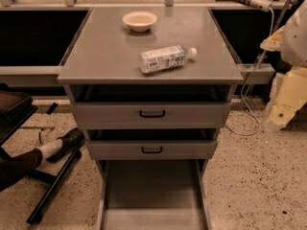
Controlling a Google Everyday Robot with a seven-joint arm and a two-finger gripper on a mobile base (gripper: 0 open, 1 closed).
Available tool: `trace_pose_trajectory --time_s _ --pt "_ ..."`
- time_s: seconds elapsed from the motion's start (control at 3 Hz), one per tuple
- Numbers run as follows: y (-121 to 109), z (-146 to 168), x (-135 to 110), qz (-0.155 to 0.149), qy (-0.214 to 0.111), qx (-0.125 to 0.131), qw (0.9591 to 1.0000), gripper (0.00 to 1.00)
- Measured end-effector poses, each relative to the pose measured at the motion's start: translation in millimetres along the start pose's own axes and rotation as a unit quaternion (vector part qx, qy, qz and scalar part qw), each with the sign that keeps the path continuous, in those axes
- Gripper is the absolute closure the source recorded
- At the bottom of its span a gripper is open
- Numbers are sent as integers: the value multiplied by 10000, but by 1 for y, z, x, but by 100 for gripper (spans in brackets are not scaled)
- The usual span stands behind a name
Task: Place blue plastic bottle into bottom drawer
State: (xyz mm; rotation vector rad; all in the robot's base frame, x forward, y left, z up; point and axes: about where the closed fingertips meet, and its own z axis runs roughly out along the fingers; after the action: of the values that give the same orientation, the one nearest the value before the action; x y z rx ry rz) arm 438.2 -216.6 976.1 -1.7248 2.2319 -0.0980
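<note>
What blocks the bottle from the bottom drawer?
Nothing visible. The clear blue-labelled plastic bottle lies on the grey cabinet top; the grey metal bottom drawer is open below. The gripper is at the right edge.

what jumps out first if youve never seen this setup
The blue plastic bottle lies on its side on the cabinet top, cap pointing right, a cream bowl behind it. Below, the bottom drawer stands pulled open. The gripper hangs at the right edge, beside the cabinet.

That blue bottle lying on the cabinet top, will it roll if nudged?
Probably: the blue plastic bottle lies on its side on the flat cabinet top. Likely light; thin plastic may dent. The tool hangs far right, apart.
</note>
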Motion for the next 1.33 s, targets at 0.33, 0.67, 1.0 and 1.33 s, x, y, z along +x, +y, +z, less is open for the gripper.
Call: trace_pose_trajectory --time_s 0.33,0.67,1.0,1.33 --pt "-2 1 -1 -11 -29 4 10000 0" --pt "-34 22 -6 -9 -397 -102 9992 0" --pt "-86 44 -20 -96 -682 -108 9976 0" --pt "-130 67 -38 -163 -1052 -175 9942 0"
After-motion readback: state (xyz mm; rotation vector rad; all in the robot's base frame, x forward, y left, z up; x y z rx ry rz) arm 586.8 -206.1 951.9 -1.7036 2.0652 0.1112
